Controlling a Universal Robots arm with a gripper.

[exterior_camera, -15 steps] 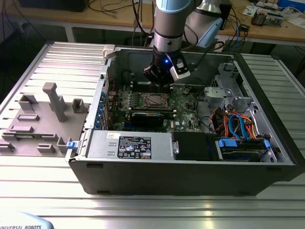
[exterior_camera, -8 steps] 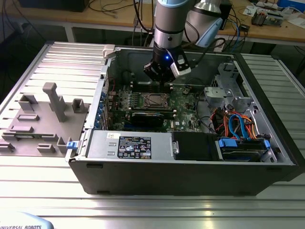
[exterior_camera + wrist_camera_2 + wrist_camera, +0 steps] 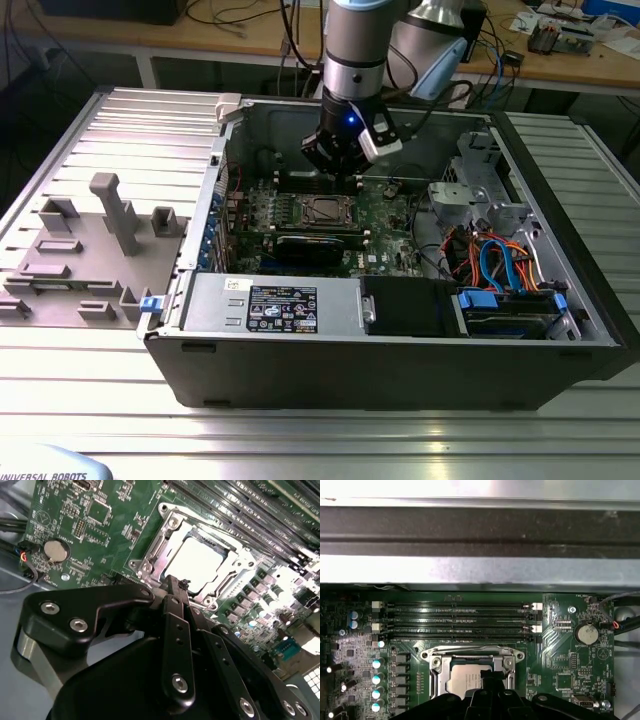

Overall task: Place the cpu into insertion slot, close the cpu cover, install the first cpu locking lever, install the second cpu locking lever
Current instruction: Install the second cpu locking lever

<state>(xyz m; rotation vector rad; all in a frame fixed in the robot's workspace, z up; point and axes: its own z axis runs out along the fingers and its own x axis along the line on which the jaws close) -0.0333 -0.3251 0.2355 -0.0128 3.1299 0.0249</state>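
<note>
The cpu (image 3: 197,562) lies flat in the insertion slot (image 3: 146,568) on the green board inside the open computer case. Its silvery top shows through the square window of the cpu cover (image 3: 158,549), which lies down around it. In the first wrist view the cpu (image 3: 462,682) sits under the cover's frame (image 3: 470,655). My gripper (image 3: 174,584) hangs just over the socket's edge, its black fingers (image 3: 176,625) pressed together with nothing between them. In the exterior view the gripper (image 3: 342,172) is right above and behind the socket (image 3: 328,210).
Long black memory slots (image 3: 460,617) run beside the socket, and a coin battery (image 3: 585,634) sits on the board. The case's metal wall (image 3: 480,530) stands close behind. A drive cage with cables (image 3: 500,260) fills the exterior view's right. Grey fixtures (image 3: 110,210) stand outside on the left.
</note>
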